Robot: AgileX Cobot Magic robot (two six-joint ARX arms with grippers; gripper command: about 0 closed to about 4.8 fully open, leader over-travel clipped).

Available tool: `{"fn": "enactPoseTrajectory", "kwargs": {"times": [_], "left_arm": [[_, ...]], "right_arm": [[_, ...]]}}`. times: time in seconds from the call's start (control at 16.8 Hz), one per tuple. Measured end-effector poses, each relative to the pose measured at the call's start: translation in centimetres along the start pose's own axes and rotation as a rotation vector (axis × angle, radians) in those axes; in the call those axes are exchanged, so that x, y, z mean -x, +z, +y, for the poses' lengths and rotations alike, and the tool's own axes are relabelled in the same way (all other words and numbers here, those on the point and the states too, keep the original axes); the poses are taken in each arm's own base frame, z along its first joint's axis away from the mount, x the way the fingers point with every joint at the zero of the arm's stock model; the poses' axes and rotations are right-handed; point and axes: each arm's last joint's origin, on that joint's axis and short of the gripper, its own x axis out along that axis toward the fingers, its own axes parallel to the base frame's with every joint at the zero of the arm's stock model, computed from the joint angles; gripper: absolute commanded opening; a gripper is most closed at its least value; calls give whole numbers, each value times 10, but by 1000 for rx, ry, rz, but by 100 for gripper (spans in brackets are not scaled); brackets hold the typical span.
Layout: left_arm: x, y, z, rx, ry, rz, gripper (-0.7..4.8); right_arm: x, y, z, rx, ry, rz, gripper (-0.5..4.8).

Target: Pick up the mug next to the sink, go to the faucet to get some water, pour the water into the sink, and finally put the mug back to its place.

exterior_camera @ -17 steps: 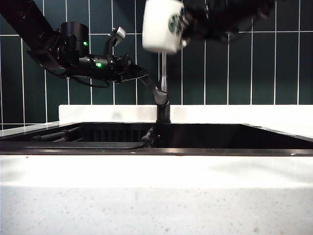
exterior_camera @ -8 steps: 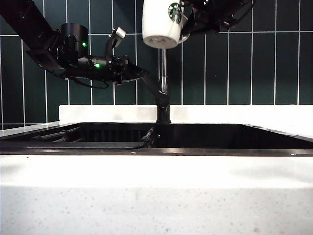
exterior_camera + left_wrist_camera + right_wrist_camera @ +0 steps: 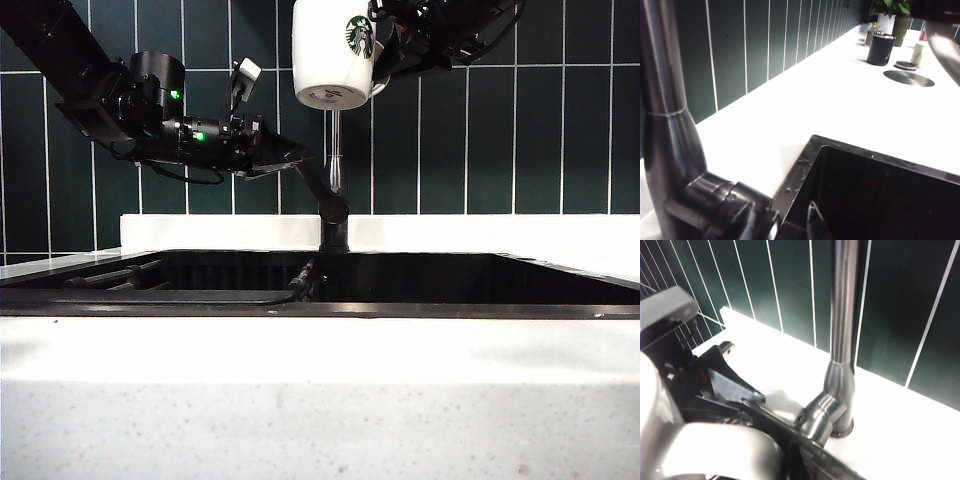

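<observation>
The white mug (image 3: 333, 55) with its green logo hangs upright high above the sink (image 3: 450, 310), in front of the faucet pipe (image 3: 336, 150). My right gripper (image 3: 385, 52) reaches in from the right and is shut on the mug's handle (image 3: 715, 450). My left gripper (image 3: 288, 158) is open, its fingertips at the faucet's angled lever (image 3: 312, 185). In the left wrist view the faucet (image 3: 665, 125) and its joint fill one side, with a fingertip (image 3: 811, 220) over the dark basin. No water shows.
Dark green tiles (image 3: 500, 140) back the white counter (image 3: 480, 232). A dark rack (image 3: 115, 277) lies in the sink's left part. Farther along the counter stand a dark cup (image 3: 881, 48), a potted plant (image 3: 892, 12) and a round metal lid (image 3: 909, 78).
The mug has swung from a tilt to upright and settled slightly lower in front of the faucet. My left gripper has turned a little at the lever and stays open.
</observation>
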Motion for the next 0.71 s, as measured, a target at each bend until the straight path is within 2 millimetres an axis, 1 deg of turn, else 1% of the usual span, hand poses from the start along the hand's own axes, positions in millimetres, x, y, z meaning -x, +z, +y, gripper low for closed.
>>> {"fn": "enactPoseTrajectory", "kwargs": {"times": [0.24, 0.48, 0.71], "left_arm": [[-1, 0, 0, -30, 13, 4, 130], [-3, -1, 1, -77, 109, 21, 129], [-3, -1, 1, -82, 113, 22, 129]], "right_arm": [[0, -5, 0, -7, 13, 50, -1], [0, -8, 1, 25, 15, 76, -1], [0, -8, 1, 29, 14, 77, -1]]}}
